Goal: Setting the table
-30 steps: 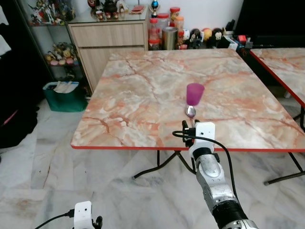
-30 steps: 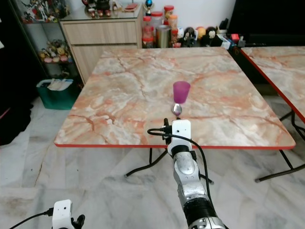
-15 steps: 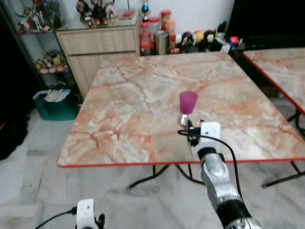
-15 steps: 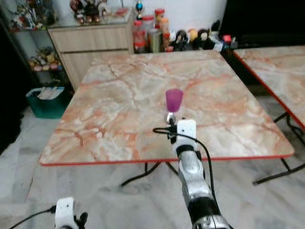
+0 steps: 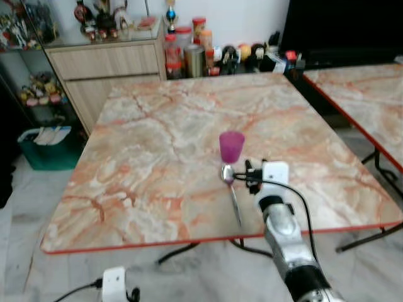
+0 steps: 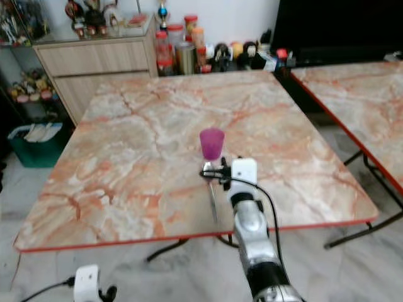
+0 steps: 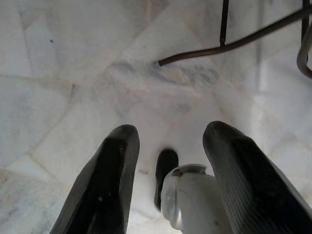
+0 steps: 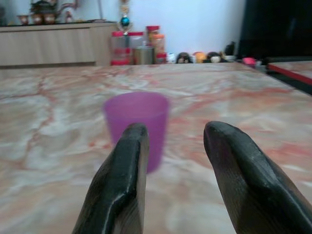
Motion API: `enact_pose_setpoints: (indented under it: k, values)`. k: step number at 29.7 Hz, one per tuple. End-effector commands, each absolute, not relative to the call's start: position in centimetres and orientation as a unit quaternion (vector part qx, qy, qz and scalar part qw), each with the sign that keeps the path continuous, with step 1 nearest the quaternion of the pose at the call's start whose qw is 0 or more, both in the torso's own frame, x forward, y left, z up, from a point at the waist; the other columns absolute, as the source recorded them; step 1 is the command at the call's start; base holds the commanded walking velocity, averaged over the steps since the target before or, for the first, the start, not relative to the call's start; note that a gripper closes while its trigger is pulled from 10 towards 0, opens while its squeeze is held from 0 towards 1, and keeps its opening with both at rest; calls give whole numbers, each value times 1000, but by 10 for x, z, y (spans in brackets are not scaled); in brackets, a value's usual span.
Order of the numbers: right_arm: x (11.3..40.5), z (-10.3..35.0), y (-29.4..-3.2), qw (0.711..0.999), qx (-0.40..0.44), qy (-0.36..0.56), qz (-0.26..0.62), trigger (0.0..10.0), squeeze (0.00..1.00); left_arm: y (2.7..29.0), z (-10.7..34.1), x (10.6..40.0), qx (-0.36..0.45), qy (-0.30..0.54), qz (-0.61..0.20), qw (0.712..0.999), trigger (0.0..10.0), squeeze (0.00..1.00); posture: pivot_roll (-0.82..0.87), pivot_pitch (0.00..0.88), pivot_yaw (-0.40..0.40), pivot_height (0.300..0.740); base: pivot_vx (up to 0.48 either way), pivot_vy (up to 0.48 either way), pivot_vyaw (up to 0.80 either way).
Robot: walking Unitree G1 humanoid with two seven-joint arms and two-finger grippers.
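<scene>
- Left eye view: one purple cup [image 5: 232,146] stands upright mid-surface [image 5: 151,157]; one spoon [image 5: 231,189] lies just in front of it, bowl toward the cup. The right gripper [image 5: 250,175] sits just beside the spoon's bowl, its fingers largely hidden behind the white wrist. A second surface [image 5: 359,94] is cut off at the right edge. Jars [image 5: 182,56] stand beside the cabinet [image 5: 107,63] behind.
- Right eye view: same scene; the left gripper [image 6: 107,293] hangs low, cut off.
- Left wrist view: left gripper [image 7: 168,161] open over the floor [image 7: 73,73]; below it a robot part, hard to make out.
- Right wrist view: right gripper [image 8: 171,146] open, empty, with the cup partly behind one finger.
</scene>
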State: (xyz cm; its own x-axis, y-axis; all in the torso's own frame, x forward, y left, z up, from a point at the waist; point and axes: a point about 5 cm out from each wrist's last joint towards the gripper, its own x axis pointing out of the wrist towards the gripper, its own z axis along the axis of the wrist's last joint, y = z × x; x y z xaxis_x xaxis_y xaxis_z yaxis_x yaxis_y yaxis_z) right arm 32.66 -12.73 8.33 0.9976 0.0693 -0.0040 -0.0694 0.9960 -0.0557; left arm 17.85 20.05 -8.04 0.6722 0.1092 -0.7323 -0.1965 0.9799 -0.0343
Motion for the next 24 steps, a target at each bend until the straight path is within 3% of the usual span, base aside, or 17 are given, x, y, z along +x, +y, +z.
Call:
enact_pose_setpoints:
  k: [1, 12, 13, 14, 15, 20, 21, 24]
  values:
    - [326, 85, -116, 998, -24, -1, 51, 10000, 0, 210, -80, 177, -50, 395, 99, 912, 10000, 0, 76, 0, 27, 740, 0, 0, 0]
    - [320, 79, -111, 995, -30, 8, 91, 10000, 0, 209, -80, 176, -50, 396, 98, 911, 10000, 0, 74, 0, 28, 740, 0, 0, 0]
    - [319, 77, -112, 995, -30, 12, 90, 10000, 631, 209, -80, 176, -50, 396, 98, 911, 10000, 0, 75, 0, 28, 740, 0, 0, 0]
    - [319, 77, -112, 995, -30, 12, 90, 10000, 631, 209, -80, 176, -50, 396, 98, 911, 10000, 0, 75, 0, 28, 740, 0, 0, 0]
    - [318, 73, -114, 995, -34, 22, 91, 10000, 1000, 209, -80, 176, -50, 397, 98, 911, 10000, 0, 74, 0, 28, 740, 0, 0, 0]
    - [317, 67, -121, 995, -34, 39, 82, 10000, 1000, 209, -80, 176, -50, 398, 97, 911, 10000, 0, 73, 0, 30, 740, 0, 0, 0]
    - [318, 66, -124, 996, -30, 47, 75, 10000, 0, 209, -80, 177, -50, 398, 96, 911, 10000, 0, 73, 0, 30, 740, 0, 0, 0]
    - [322, 64, -129, 995, -31, 62, 68, 10000, 0, 209, -80, 177, -50, 398, 95, 911, 10000, 0, 70, 0, 34, 740, 0, 0, 0]
